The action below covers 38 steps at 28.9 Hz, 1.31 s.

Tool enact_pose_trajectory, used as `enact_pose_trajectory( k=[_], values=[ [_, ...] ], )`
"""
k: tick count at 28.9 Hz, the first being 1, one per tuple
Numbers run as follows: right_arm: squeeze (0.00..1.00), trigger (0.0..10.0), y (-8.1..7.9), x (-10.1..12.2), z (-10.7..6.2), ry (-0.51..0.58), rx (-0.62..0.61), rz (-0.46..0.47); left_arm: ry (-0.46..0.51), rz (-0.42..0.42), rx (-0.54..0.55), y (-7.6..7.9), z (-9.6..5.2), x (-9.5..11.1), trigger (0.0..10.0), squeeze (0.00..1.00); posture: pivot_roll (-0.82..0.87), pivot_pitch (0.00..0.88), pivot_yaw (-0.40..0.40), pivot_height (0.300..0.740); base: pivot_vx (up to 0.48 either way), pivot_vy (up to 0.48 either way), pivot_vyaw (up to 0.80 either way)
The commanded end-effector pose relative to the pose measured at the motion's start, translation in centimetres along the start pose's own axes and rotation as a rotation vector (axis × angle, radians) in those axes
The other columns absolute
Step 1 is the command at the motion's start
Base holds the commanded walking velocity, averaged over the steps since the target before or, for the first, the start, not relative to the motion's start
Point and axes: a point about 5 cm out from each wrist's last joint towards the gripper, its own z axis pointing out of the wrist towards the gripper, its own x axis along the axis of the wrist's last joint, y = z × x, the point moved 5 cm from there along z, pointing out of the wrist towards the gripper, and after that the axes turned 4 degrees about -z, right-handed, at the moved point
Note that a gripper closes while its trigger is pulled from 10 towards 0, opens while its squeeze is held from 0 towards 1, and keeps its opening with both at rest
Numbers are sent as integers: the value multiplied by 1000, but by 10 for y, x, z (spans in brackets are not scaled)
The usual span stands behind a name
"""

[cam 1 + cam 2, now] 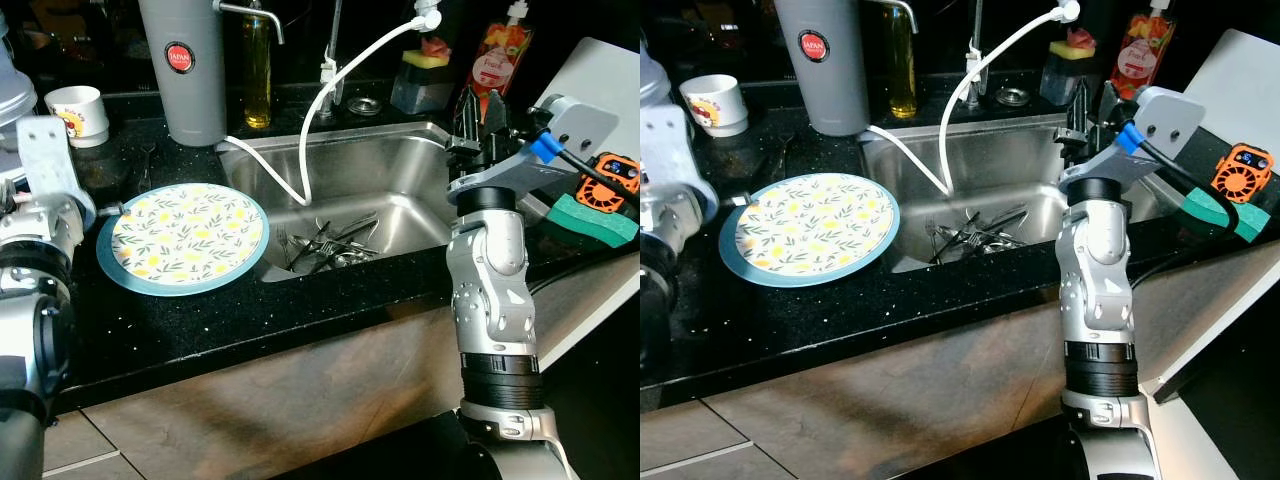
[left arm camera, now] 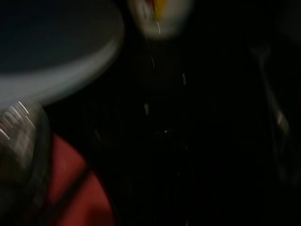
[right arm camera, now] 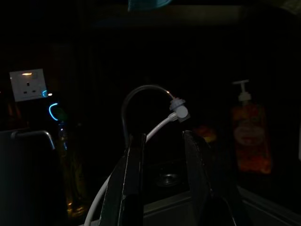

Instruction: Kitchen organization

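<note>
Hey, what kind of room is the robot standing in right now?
Most likely a home kitchen. A stainless sink set in a black counter holds a heap of cutlery, a patterned plate lies beside it, and a soap bottle stands behind the basin.

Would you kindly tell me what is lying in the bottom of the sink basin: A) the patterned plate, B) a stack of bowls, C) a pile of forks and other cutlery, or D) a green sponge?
C: a heap of metal cutlery lies in the sink, while the patterned plate rests on the black counter beside the basin.
</note>
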Motion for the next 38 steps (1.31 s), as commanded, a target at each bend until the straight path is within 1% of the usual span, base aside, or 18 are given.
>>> enact_pose_trajectory(
  k=[1, 2, 3, 5, 7, 10, 11, 13, 15, 17, 18, 21, 28, 32, 35, 36, 37, 38],
  values=[
    [0, 10000, 0, 5, 2, 17, 5, 3, 87, 7, 19, -6, -2, 29, 10000, 0, 167, 41, -46, 740, 0, 0, 0],
    [0, 10000, 0, 5, 2, 17, 5, 3, 87, 7, 19, -6, -2, 29, 10000, 0, 167, 41, -46, 740, 0, 0, 0],
    [0, 10000, 0, 5, 2, 17, 6, 3, 116, 24, 14, -2, -3, 40, 10000, 0, 171, 34, -49, 740, 0, 0, 0],
    [0, 10000, 0, 5, 2, 17, 6, 5, 111, 31, -36, 9, -4, 44, 10000, 0, 171, 34, -49, 740, 0, 0, 0],
    [0, 10000, 0, 5, 2, 17, 8, 6, 61, 46, -118, 25, -4, 35, 10000, 0, 176, 30, -50, 740, 0, 0, 0],
    [0, 10000, -1, 4, 3, 17, 9, 7, 25, 92, -133, 30, -3, 25, 10000, 0, 178, 27, -48, 740, 0, 0, 0],
    [0, 10000, -2, 4, 3, 18, 9, 7, 5, 126, -130, 30, -3, 17, 10000, 1000, 179, 23, -43, 740, 0, 0, 0],
    [0, 10000, -1, 5, 3, 21, 6, 9, -86, 205, -137, 29, -2, -11, 10000, 1000, 179, 24, -42, 740, 0, 0, 0],
    [0, 10000, 0, 5, 2, 21, 3, 9, -138, 221, -146, 29, -2, -24, 10000, 1000, 179, 29, -41, 740, 0, 0, 0],
    [0, 10000, 0, 4, 2, 20, 2, 8, -155, 214, -151, 29, -2, -27, 10000, 1000, 180, 29, -40, 740, 0, 0, 0],
    [0, 10000, 0, 4, 2, 19, 1, 8, -167, 206, -162, 30, -3, -29, 10000, 0, 181, 31, -36, 740, 0, 0, 0],
    [0, 10000, 0, 4, 1, 19, -2, 8, -182, 187, -182, 33, -4, -30, 10000, 0, 181, 31, -36, 740, 0, 0, 0],
    [0, 10000, 1, 4, -1, 16, -11, 10, -209, 223, -221, 40, -5, -29, 10000, 0, 180, 40, -25, 740, 0, 0, 0],
    [0, 10000, 1, 4, -2, 17, -15, 9, -247, 126, -245, 42, -7, -36, 10000, 0, 174, 44, -16, 740, 0, 0, 0],
    [0, 10000, 2, 4, -3, 17, -18, 8, -265, 109, -247, 41, -7, -42, 10000, 0, 174, 44, -16, 740, 0, 0, 0],
    [0, 10000, 2, 4, -3, 17, -19, 7, -279, 104, -244, 39, -8, -47, 6706, 0, 174, 44, -16, 740, 0, 0, 0],
    [0, 10000, 2, 4, -3, 17, -19, 7, -279, 104, -244, 39, -8, -47, 6706, 0, 174, 44, -16, 740, 0, 0, 0],
    [0, 10000, 3, 4, -3, 16, -21, 6, -294, 93, -235, 35, -8, -52, 3843, 0, 173, 49, -16, 740, 0, 0, 0]
  ],
)
